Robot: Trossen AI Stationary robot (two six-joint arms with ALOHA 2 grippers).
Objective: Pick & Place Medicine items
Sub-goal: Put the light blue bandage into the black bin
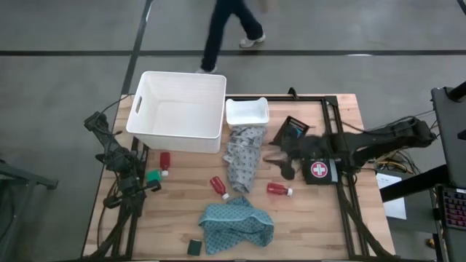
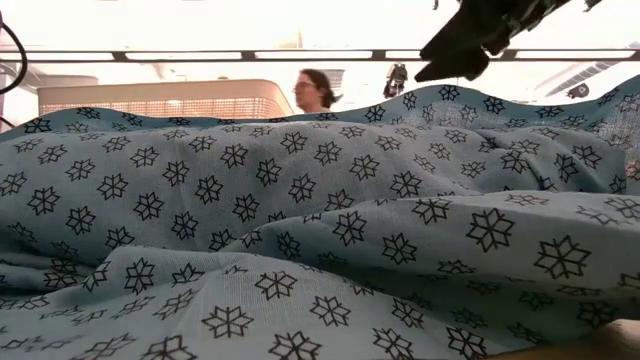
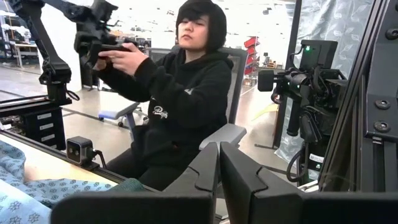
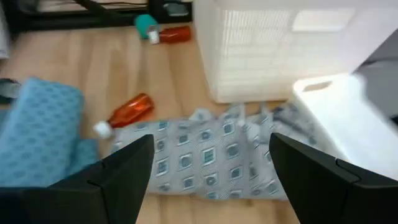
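Three red bottles with white caps lie on their sides on the wooden table: one (image 1: 165,161) by the big white bin, one (image 1: 218,186) left of the grey patterned cloth (image 1: 244,156), and one (image 1: 279,190) right of it. A small green container (image 1: 153,175) sits near my left gripper (image 3: 217,180), which is shut and level at the table's left edge. My right gripper (image 4: 211,168) hangs open and empty above the grey cloth's right side (image 1: 282,166), slanting down. In its wrist view I see a red bottle (image 4: 127,112) beside the cloth.
A big white bin (image 1: 178,109) and a small white bin (image 1: 247,113) stand at the back. A teal cloth (image 1: 237,224) lies bunched near the front, with a small dark item (image 1: 194,247) left of it. A black first-aid pouch (image 1: 319,170) lies under the right arm. People are beyond the table.
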